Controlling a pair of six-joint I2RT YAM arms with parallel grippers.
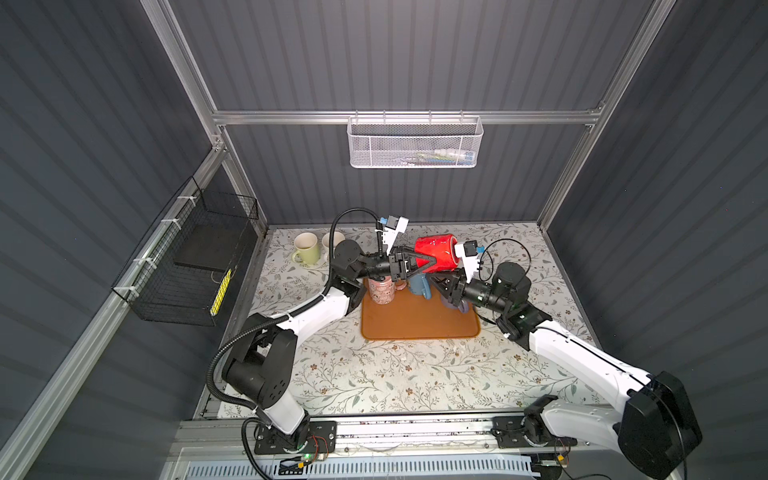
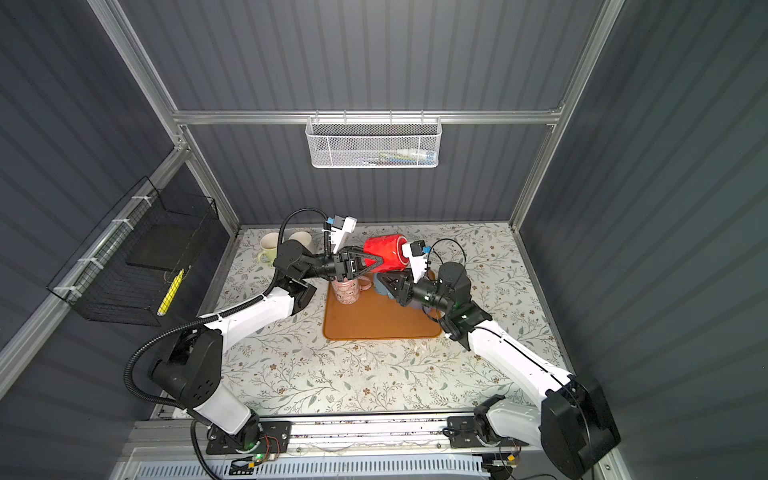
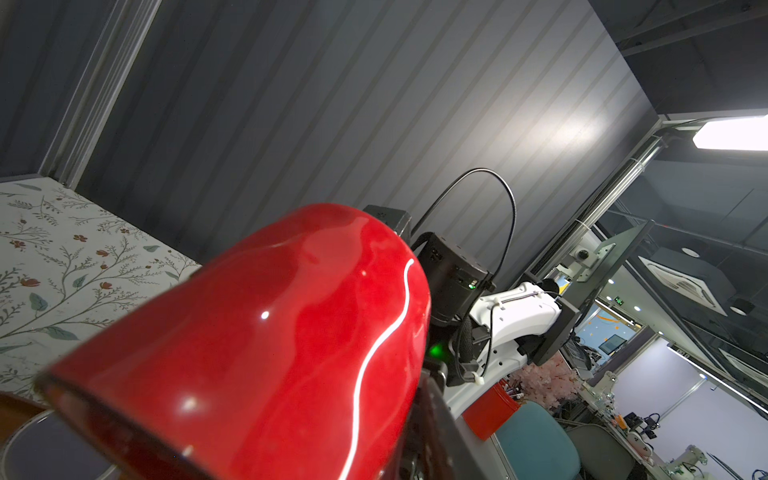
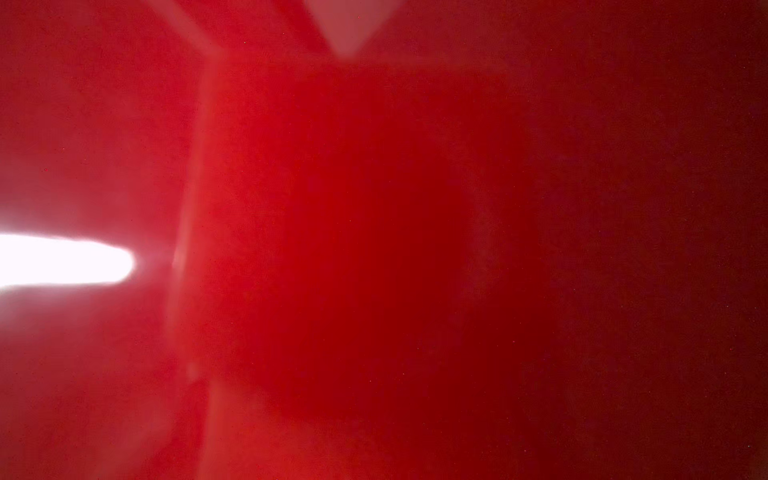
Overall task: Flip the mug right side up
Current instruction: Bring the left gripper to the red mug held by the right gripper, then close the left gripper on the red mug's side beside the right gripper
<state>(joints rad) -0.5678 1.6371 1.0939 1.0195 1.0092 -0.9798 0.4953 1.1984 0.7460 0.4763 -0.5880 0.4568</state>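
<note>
While the red mug [image 1: 440,249] hangs on its side above the bench [image 1: 374,374], long axis level between the arms, the right end effector [image 1: 441,284] sits pinched narrow beneath it, apparently holding it, and the left end effector [image 1: 424,262] straddles its left end, grip unclear.

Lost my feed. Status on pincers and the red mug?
Left pincer straddling red mug, grip unclear. Right pincer shut, apparently holding it underneath. Mug aloft, on its side. Blue mug directly below.
</note>
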